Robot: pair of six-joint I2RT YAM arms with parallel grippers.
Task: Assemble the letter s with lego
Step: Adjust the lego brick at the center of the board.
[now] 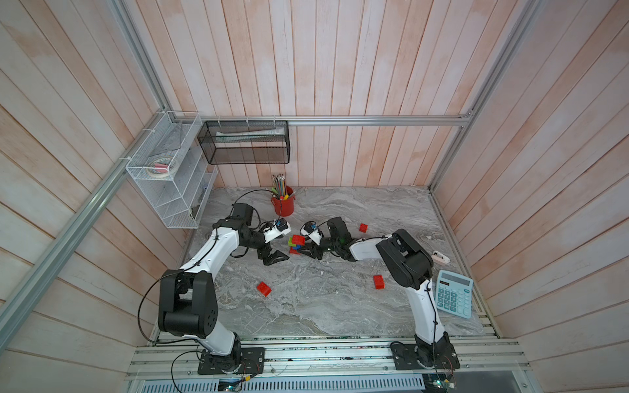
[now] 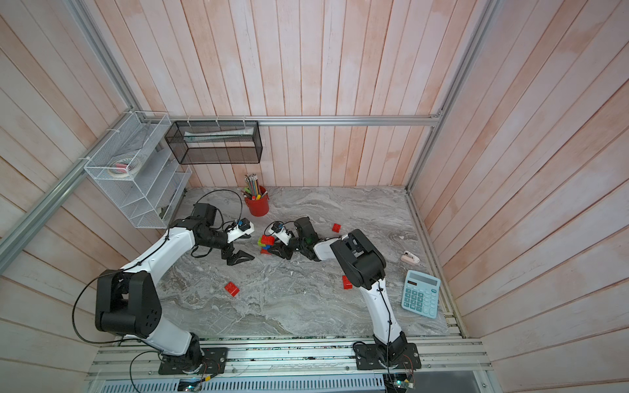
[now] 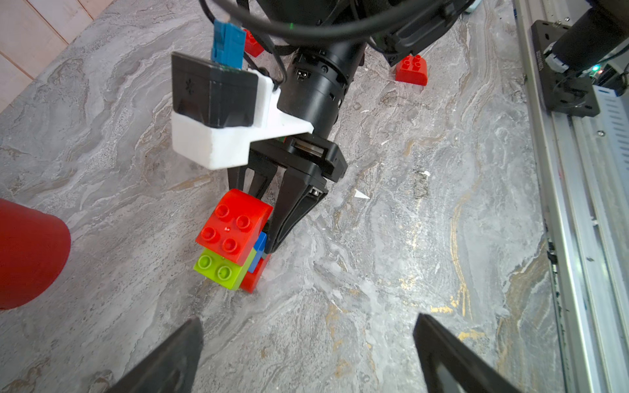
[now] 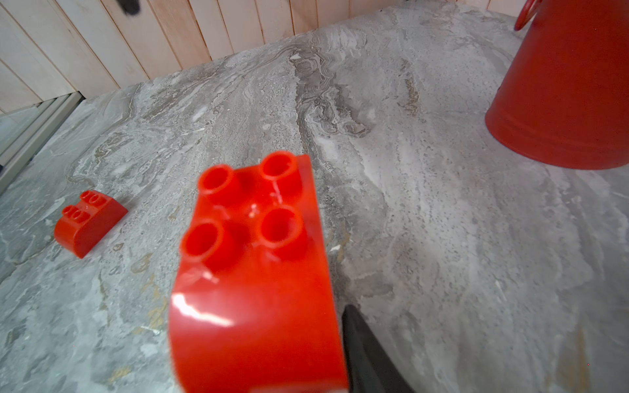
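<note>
Well in front of the pencil cup (image 1: 283, 204), a loose red brick (image 1: 263, 288) sits on the bench (image 1: 323, 306) as stock. Closer to the cup, my left tool (image 1: 277, 258) gapes open, idle. My right tool (image 1: 300, 249) pinches the lego stack (image 3: 235, 238), probably steadying it.

3 loose bricks (image 1: 363, 227) (image 1: 378, 281) (image 1: 264, 289); 1 stack (image 1: 296, 240)

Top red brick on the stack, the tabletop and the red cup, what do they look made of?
Top red brick: hard moulded plastic, glossy; sharp white highlights on its curved face. Tabletop: grey veined stone look, matte; real marble or print, cannot tell. Red cup: probably painted metal, satin; ridged band near its base.
</note>
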